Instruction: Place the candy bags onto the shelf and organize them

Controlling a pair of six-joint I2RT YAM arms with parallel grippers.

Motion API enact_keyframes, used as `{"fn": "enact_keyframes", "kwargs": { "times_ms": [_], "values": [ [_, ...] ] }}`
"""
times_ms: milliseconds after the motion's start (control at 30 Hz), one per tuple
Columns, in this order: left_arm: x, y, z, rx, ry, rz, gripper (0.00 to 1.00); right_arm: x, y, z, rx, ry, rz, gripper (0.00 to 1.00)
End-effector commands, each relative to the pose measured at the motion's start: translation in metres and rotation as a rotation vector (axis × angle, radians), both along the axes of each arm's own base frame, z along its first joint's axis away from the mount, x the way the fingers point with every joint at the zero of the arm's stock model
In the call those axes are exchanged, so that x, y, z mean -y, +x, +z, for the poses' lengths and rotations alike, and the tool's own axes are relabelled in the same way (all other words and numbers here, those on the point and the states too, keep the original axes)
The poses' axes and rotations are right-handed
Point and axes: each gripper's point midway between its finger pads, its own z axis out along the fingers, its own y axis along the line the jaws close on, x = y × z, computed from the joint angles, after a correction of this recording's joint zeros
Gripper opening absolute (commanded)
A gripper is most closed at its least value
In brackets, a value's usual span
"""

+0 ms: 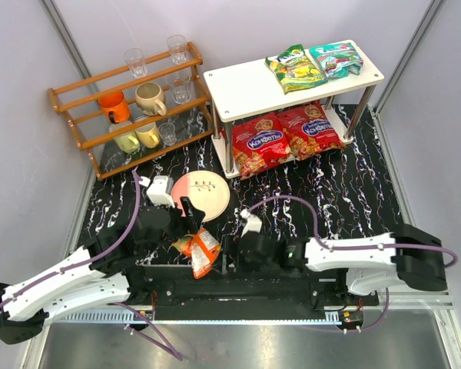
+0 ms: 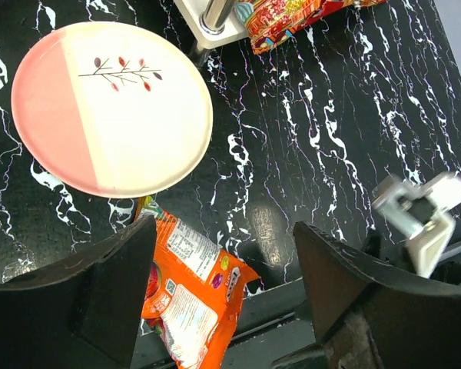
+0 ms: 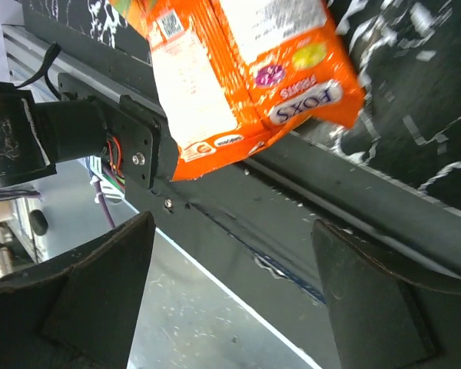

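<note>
Lying at the near edge, the small orange plastic candy bag (image 1: 202, 250) awaited shelving between the empty, wide-open left gripper (image 2: 224, 231) and right gripper (image 3: 232, 223); grasping it for the white two-tier shelf (image 1: 246, 81) seemed next.

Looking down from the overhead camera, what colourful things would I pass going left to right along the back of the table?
Orange mug → cream mug → yellow-green candy bag → teal candy bag.
</note>
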Motion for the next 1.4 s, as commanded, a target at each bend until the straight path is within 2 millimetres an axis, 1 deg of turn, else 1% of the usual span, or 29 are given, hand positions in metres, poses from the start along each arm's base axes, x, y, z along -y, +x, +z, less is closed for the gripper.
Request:
{"fn": "enact_keyframes", "kwargs": {
  "times_ms": [0, 67, 100, 133, 233, 267, 333, 367, 433, 467, 533, 567, 633, 667, 700, 733, 767, 800, 833, 867, 933, 967, 1000, 1033, 1067, 1133, 1167, 1300, 1367],
  "values": [
    [-0.003, 0.005, 0.009, 0.023, -0.024, 0.034, 0.76, -0.043, 0.001, -0.001, -0.114, 0.180, -0.242, 0.91],
    [-0.005, 0.003, 0.011, 0.026, -0.033, 0.031, 0.76, -0.053, 0.000, -0.003, -0.146, 0.215, -0.271, 0.89],
    [-0.005, 0.003, 0.012, 0.028, -0.035, 0.029, 0.76, -0.055, 0.001, -0.012, -0.159, 0.207, -0.289, 0.89],
    [-0.006, 0.002, 0.013, 0.031, -0.039, 0.029, 0.75, -0.058, 0.003, -0.012, -0.162, 0.230, -0.306, 0.86],
    [-0.009, 0.000, 0.013, 0.035, -0.042, 0.026, 0.75, -0.054, 0.011, -0.028, -0.176, 0.225, -0.386, 0.78],
    [-0.010, 0.000, 0.014, 0.037, -0.047, 0.028, 0.75, -0.053, 0.015, -0.031, -0.179, 0.228, -0.413, 0.69],
    [-0.012, -0.001, 0.014, 0.041, -0.056, 0.029, 0.75, -0.050, 0.018, -0.041, -0.184, 0.218, -0.449, 0.55],
    [-0.012, -0.001, 0.015, 0.042, -0.059, 0.029, 0.75, -0.049, 0.018, -0.046, -0.194, 0.219, -0.459, 0.47],
    [-0.013, -0.001, 0.014, 0.044, -0.062, 0.029, 0.74, -0.053, 0.015, -0.052, -0.212, 0.225, -0.448, 0.34],
    [-0.013, -0.001, 0.014, 0.045, -0.060, 0.030, 0.74, -0.052, 0.014, -0.056, -0.215, 0.225, -0.444, 0.16],
    [-0.013, -0.001, 0.013, 0.045, -0.059, 0.031, 0.74, -0.054, 0.014, -0.053, -0.206, 0.244, -0.425, 0.00],
    [-0.013, -0.001, 0.012, 0.043, -0.056, 0.031, 0.74, -0.052, 0.015, -0.053, -0.190, 0.241, -0.423, 0.00],
    [-0.013, -0.001, 0.012, 0.041, -0.056, 0.030, 0.74, -0.043, 0.020, -0.038, -0.121, 0.230, -0.416, 0.00],
    [-0.012, -0.001, 0.011, 0.039, -0.056, 0.028, 0.74, -0.042, 0.023, -0.013, -0.094, 0.268, -0.412, 0.00],
    [-0.011, -0.001, 0.012, 0.039, -0.060, 0.027, 0.73, -0.028, 0.028, -0.011, -0.047, 0.214, -0.431, 0.00],
    [-0.010, -0.002, 0.012, 0.040, -0.062, 0.021, 0.74, -0.026, 0.032, 0.007, 0.001, 0.210, -0.417, 0.00],
    [-0.010, -0.002, 0.012, 0.038, -0.061, 0.021, 0.73, -0.007, 0.034, 0.022, 0.038, 0.170, -0.419, 0.00],
    [-0.010, -0.001, 0.014, 0.042, -0.066, 0.022, 0.73, 0.004, 0.040, 0.036, 0.106, 0.144, -0.423, 0.00],
    [-0.010, -0.001, 0.014, 0.042, -0.064, 0.020, 0.73, 0.007, 0.044, 0.061, 0.134, 0.160, -0.430, 0.00],
    [-0.010, -0.001, 0.015, 0.045, -0.066, 0.019, 0.73, 0.028, 0.045, 0.071, 0.163, 0.120, -0.438, 0.00],
    [-0.009, -0.001, 0.016, 0.050, -0.071, 0.018, 0.73, 0.047, 0.052, 0.098, 0.212, 0.117, -0.473, 0.00],
    [-0.008, 0.000, 0.016, 0.051, -0.072, 0.018, 0.73, 0.067, 0.051, 0.099, 0.227, 0.064, -0.475, 0.00],
    [-0.008, 0.000, 0.018, 0.054, -0.077, 0.016, 0.73, 0.078, 0.052, 0.102, 0.235, 0.039, -0.495, 0.00],
    [-0.006, 0.000, 0.018, 0.052, -0.078, 0.012, 0.73, 0.085, 0.052, 0.112, 0.232, 0.032, -0.508, 0.00],
    [-0.006, 0.000, 0.017, 0.051, -0.077, 0.010, 0.73, 0.106, 0.050, 0.104, 0.240, -0.051, -0.510, 0.00],
    [-0.004, 0.000, 0.016, 0.049, -0.077, 0.006, 0.73, 0.121, 0.049, 0.105, 0.227, -0.082, -0.534, 0.00],
    [-0.003, 0.000, 0.016, 0.048, -0.078, 0.007, 0.73, 0.135, 0.046, 0.101, 0.225, -0.125, -0.537, 0.00],
    [0.001, 0.000, 0.014, 0.042, -0.084, -0.001, 0.73, 0.153, 0.040, 0.092, 0.182, -0.154, -0.560, 0.00],
    [0.002, 0.000, 0.013, 0.037, -0.085, -0.004, 0.73, 0.163, 0.038, 0.082, 0.171, -0.180, -0.569, 0.00]
  ]
}}
